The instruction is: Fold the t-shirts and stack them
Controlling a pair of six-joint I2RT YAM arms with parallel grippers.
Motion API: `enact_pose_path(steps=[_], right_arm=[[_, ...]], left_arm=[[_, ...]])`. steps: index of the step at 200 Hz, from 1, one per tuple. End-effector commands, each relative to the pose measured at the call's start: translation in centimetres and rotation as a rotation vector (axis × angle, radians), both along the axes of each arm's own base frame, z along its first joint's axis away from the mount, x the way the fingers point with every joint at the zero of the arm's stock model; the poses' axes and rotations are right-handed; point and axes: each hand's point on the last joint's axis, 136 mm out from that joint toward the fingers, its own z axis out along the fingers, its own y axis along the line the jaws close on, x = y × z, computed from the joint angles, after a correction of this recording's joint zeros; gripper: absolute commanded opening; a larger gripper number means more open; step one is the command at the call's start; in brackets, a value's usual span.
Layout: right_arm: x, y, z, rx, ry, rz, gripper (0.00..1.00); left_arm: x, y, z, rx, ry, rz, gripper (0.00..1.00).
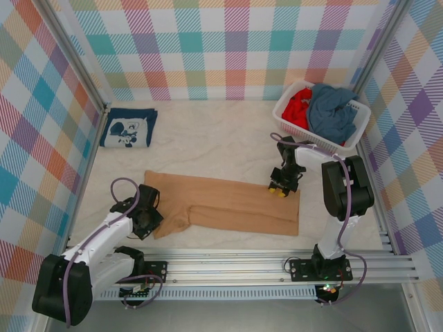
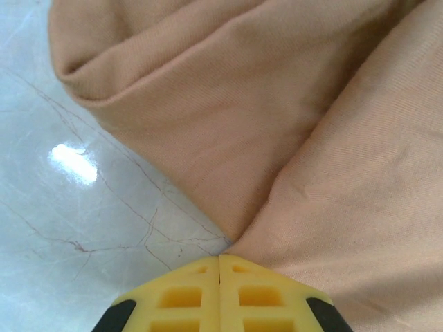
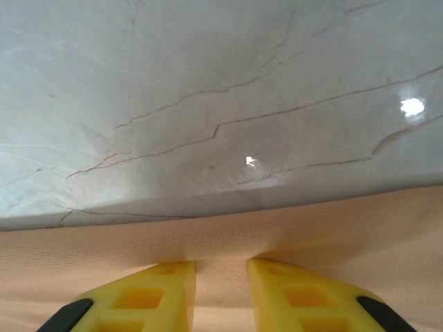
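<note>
White basket (image 1: 315, 137): red tee (image 1: 299, 107), grey-blue tee (image 1: 332, 114) | left jaws: shut at edge of tan tee, right jaws: part open over tan tee (image 1: 228, 204)

Left arm (image 1: 104, 235) and right arm (image 1: 346, 187) share white link shells, bulky black joint housings and looping purple cables. Black base plates (image 1: 149, 268) sit low in the frame. Yellow fingers (image 2: 201, 273) have square recesses and black side pads.

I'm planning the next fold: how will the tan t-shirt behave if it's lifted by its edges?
Likely floppy: the tan t-shirt creases and bunches near the left end effector, so its middle would probably sag. It looks thin and light. On the glossy table it may slide easily when dragged.
</note>
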Motion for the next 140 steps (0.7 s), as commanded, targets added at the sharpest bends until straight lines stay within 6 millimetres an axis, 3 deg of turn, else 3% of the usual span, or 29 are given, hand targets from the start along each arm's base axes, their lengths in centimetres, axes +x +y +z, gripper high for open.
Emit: enact_pose_path(steps=[1,46,107,140], right_arm=[[-0.2,-0.6,-1.3,-0.033,0.023,0.004,0.28],[-0.3,-0.6,-1.5,-0.036,0.028,0.005,0.28],[-0.3,-0.7,-1.6,-0.042,0.037,0.008,0.28],[-0.3,-0.7,-1.7,-0.042,0.037,0.007,0.28]], left_arm=[[2.2,-0.2,1.2,-0.001,-0.103,-0.001,0.00],[2.5,0.9,4.7,0.043,-0.187,0.019,0.00],[5.4,1.4,6.5,0.093,-0.216,0.006,0.00],[6.4,2.3,6.2,0.135,-0.169,0.002,0.00]])
